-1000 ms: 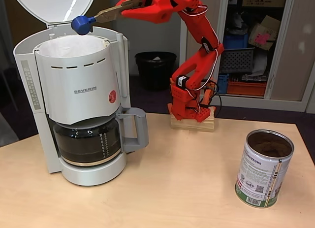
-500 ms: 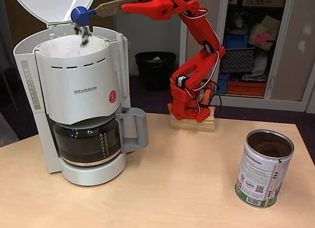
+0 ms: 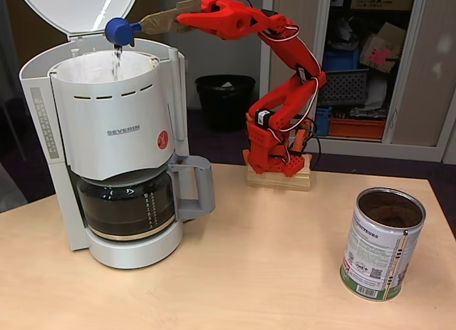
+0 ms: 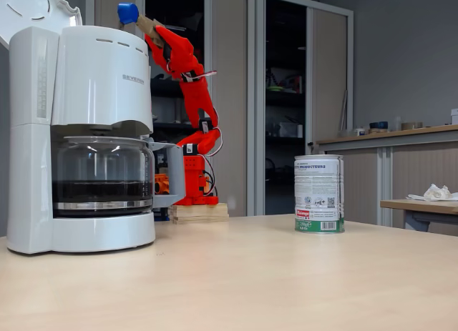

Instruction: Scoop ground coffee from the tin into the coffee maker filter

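A red arm reaches left over the white coffee maker (image 3: 107,130). Its gripper (image 3: 187,11) is shut on the tan handle of a scoop whose blue bowl (image 3: 118,31) hangs just above the white paper coffee maker filter (image 3: 100,68). A thin dark trickle of coffee falls from the bowl into the filter. In another fixed view the gripper (image 4: 156,32) and blue scoop (image 4: 127,13) stand above the machine's top (image 4: 93,38). The tin (image 3: 381,243) stands open on the table at the right, dark brown inside, apart from the arm; its label shows side-on (image 4: 319,194).
The maker's white hinged lid (image 3: 75,8) stands open behind the scoop. A glass carafe (image 3: 128,205) with dark liquid sits under the basket. The arm's base rests on a wooden block (image 3: 279,177). A black bin (image 3: 225,98) and open cupboards lie behind the table.
The scoop has tipped over the filter and spilled its coffee: a dark clump fell half a second ago, now only a thin trickle. The gripper turned in place.
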